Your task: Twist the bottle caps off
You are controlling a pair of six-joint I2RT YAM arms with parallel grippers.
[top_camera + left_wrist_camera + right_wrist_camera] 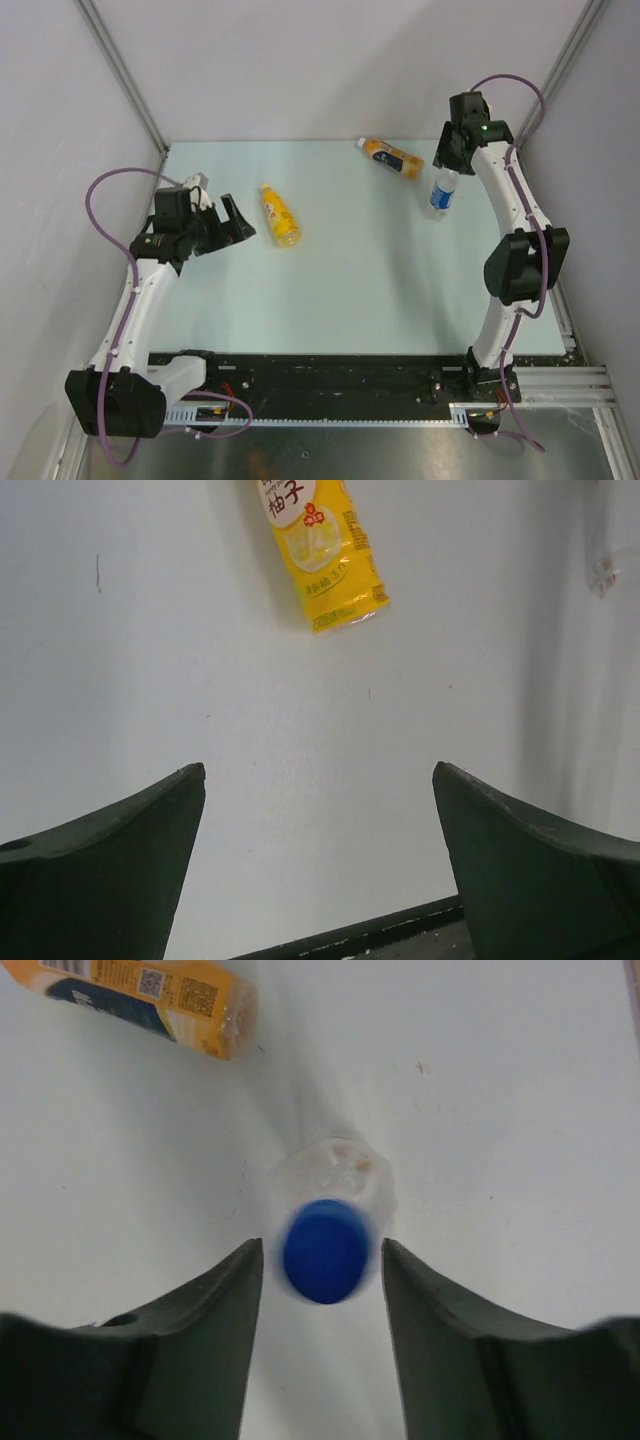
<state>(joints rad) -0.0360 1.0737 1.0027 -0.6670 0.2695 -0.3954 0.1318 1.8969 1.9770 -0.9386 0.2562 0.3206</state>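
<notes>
The clear bottle with a blue label (443, 192) stands upright at the far right. Its blue cap (325, 1250) sits between the fingers of my right gripper (321, 1243), which comes down from above; a thin gap shows on each side of the cap, so the jaws are open around it. The yellow bottle (279, 214) lies on its side left of centre, cap (265, 187) pointing away. The orange bottle (392, 157) lies at the back, white cap (362, 143) to the left. My left gripper (238, 222) hangs wide open and empty, left of the yellow bottle (320, 550).
White walls with metal posts close in the pale table (380, 290) on three sides. The orange bottle (150, 1000) lies close to the left of the clear one. The black base rail (340, 375) runs along the near edge.
</notes>
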